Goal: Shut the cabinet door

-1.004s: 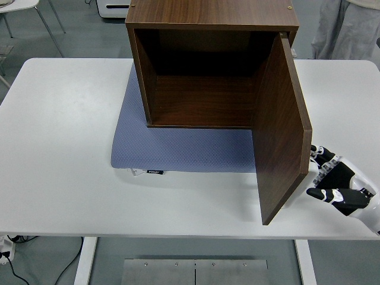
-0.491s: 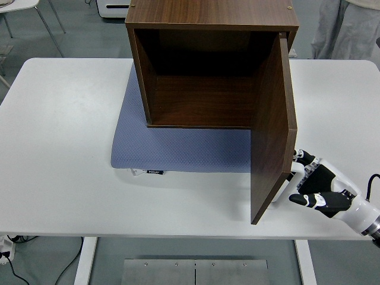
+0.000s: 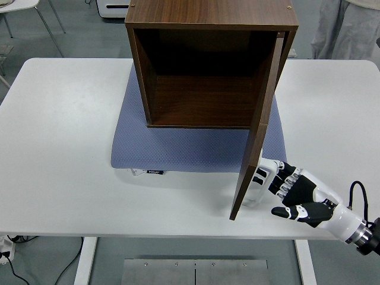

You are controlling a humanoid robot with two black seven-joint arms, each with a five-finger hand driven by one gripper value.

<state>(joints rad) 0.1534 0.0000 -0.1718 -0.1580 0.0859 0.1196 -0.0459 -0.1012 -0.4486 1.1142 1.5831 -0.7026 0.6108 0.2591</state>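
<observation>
Reaching in low from the lower right, the right hand [image 3: 284, 189] — fingers [image 3: 261, 176] extended and flat, gripping nothing — pressing against the outer face of the cabinet door [image 3: 256, 133] near its free lower edge. Door standing ajar, hinged at the right of the wooden cabinet [image 3: 208, 65] — sitting farther back on a blue mat [image 3: 178, 148] on the white table [image 3: 59, 148].

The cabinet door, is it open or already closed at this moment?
Open. The cabinet door juts toward the table's near edge, leaving the cabinet interior visible. The right hand rests against its outer face.
</observation>
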